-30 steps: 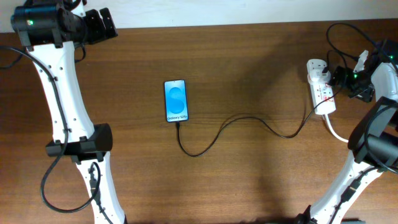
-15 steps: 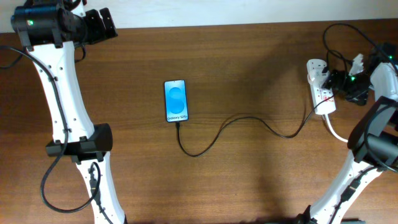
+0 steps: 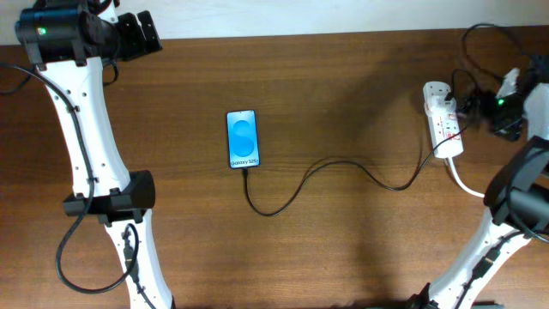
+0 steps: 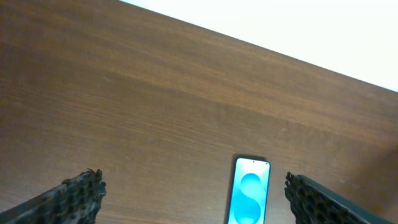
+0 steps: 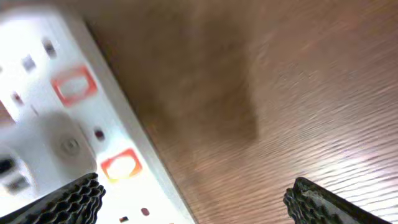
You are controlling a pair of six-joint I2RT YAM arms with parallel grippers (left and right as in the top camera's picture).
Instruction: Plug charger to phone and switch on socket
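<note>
Right gripper [image 5: 196,199] gapes open, power strip [image 5: 37,130] just to its left, likely poised for the switches [image 5: 74,87]; left gripper [image 4: 199,198], open and empty, has the phone [image 4: 249,198] ahead

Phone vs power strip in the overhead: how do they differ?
Phone is black-framed with a lit blue screen; power strip is white with red marks. Phone lies mid-frame; power strip sits near the right edge. Phone meets the thin black cable at its lower end; power strip also trails a thick white cord. Both lie flat, roughly parallel.
</note>
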